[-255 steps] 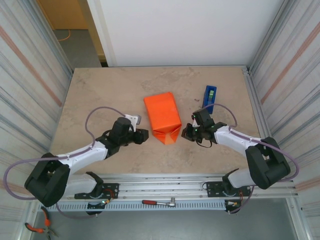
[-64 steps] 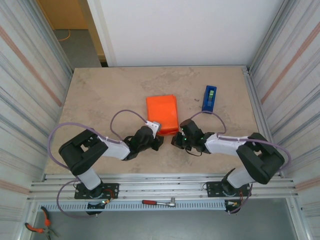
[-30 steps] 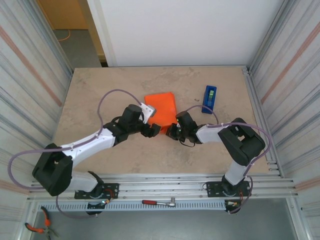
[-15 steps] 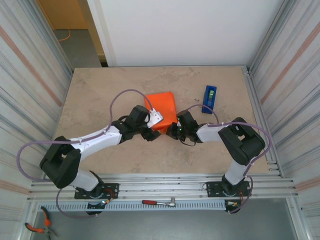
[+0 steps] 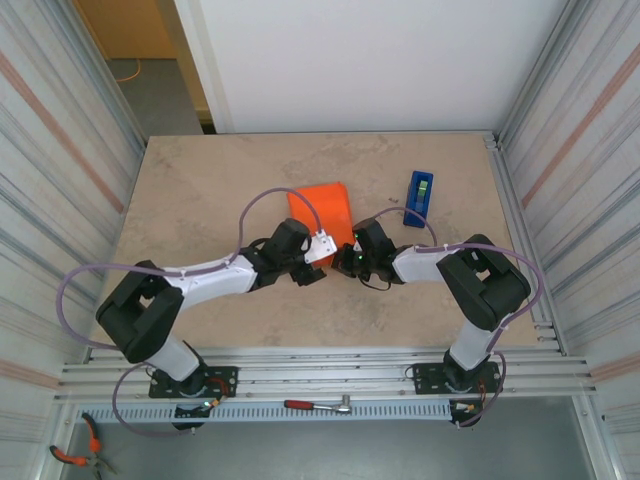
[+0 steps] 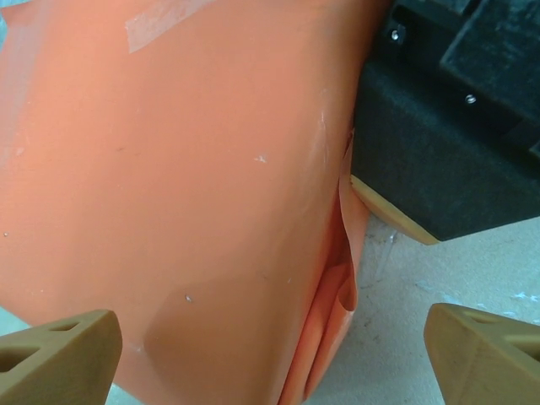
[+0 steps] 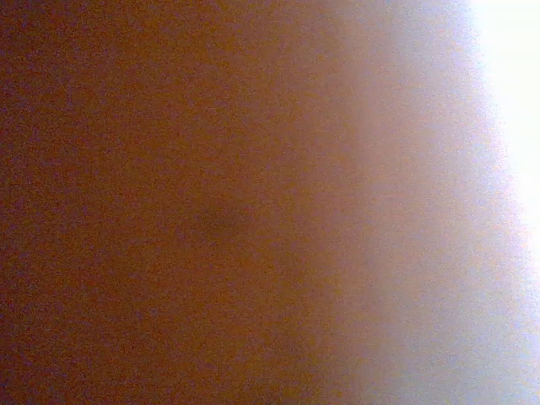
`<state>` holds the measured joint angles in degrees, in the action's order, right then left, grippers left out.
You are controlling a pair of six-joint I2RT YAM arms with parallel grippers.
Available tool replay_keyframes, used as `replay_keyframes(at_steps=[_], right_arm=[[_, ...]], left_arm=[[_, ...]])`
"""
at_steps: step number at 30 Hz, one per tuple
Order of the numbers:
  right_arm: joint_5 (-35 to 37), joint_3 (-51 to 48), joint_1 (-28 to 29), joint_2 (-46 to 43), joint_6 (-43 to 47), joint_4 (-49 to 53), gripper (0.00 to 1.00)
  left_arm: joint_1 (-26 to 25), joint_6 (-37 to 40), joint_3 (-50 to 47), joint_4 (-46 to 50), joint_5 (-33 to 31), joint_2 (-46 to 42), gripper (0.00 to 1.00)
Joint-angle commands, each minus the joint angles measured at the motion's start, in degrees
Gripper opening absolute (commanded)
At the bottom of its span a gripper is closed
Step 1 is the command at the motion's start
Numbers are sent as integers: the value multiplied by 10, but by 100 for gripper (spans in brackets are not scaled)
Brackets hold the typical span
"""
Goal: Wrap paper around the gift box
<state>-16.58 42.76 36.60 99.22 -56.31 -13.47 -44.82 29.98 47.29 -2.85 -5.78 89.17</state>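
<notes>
Left gripper [image 6: 270, 354] spread wide, fingertips [image 6: 59, 350] straddling the near end of the orange paper [image 6: 186, 186], gripping nothing. Right gripper [image 5: 347, 262] closed, pressed against the paper's near right corner. Paper lies folded as a flat parcel mid-surface [image 5: 200, 190], tape strip [image 6: 160, 15] on top, gift box hidden under it. Blue tape dispenser [image 5: 419, 197] stands apart, right.

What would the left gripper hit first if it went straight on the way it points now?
The orange paper: in the left wrist view it lies straight ahead of the left gripper, whose fingers stand wide apart. It looks very close, though depth is hard to judge.
</notes>
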Motion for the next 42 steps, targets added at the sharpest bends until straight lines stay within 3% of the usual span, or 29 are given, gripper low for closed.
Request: replay_keyframes(at_steps=[1, 13, 26, 29, 38, 42], right_arm=[[-5, 17, -5, 0, 14, 9, 0], [-5, 17, -5, -2, 14, 11, 0], [-2, 4, -9, -16, 13, 12, 0], [-3, -3, -16, -29, 13, 17, 0], [-12, -38, -74, -146, 44, 97, 0], [-26, -53, -163, -228, 84, 169, 0]], left_arm=[[-4, 22, -7, -31, -23, 13, 93], [-4, 23, 14, -37, -36, 54, 90], [-4, 25, 41, 8, -21, 72, 59], [-4, 21, 48, 19, -18, 75, 56], [-4, 7, 57, 33, -14, 82, 57], [-4, 5, 58, 34, -14, 82, 58]])
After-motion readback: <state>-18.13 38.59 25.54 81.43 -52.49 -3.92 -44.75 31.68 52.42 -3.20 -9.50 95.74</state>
